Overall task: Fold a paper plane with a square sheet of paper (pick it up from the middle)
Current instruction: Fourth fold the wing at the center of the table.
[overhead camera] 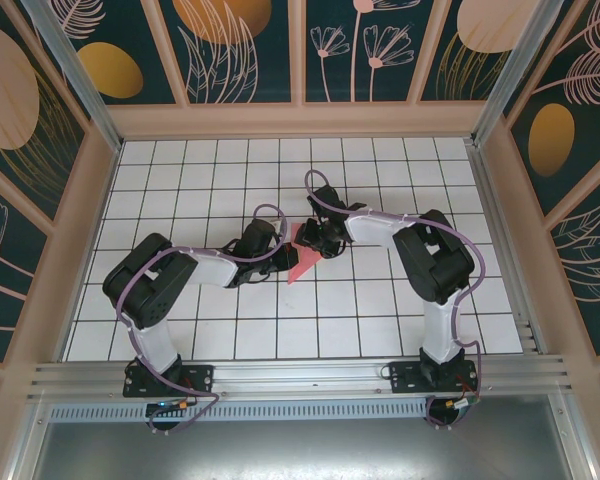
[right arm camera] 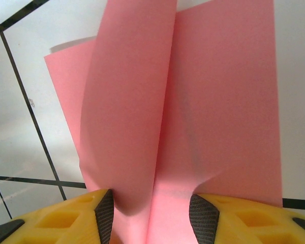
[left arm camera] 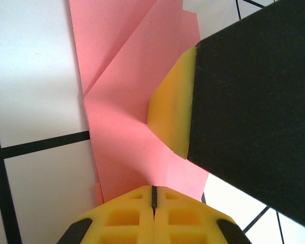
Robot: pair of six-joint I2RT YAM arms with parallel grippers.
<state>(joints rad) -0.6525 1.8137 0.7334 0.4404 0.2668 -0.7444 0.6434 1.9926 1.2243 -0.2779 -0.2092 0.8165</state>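
Observation:
The pink paper [overhead camera: 302, 263], partly folded with a diagonal crease, lies on the white tiled table between the two arms. In the left wrist view the paper [left arm camera: 127, 101] lies creased ahead of my left gripper [left arm camera: 153, 195], whose yellow fingers are shut together with their tips resting on its near edge. One yellow-padded finger of the right gripper [left arm camera: 173, 112] presses onto the sheet from the right. In the right wrist view my right gripper [right arm camera: 151, 213] stands open, and a raised flap of the paper [right arm camera: 127, 112] curls up between its fingers. From above, the left gripper [overhead camera: 280, 255] and the right gripper [overhead camera: 315, 240] meet over the sheet.
The tiled table [overhead camera: 230, 330] is boxed in by tall wood-framed walls [overhead camera: 300, 120] on three sides. An aluminium rail [overhead camera: 300, 375] runs along the near edge where both arm bases are bolted.

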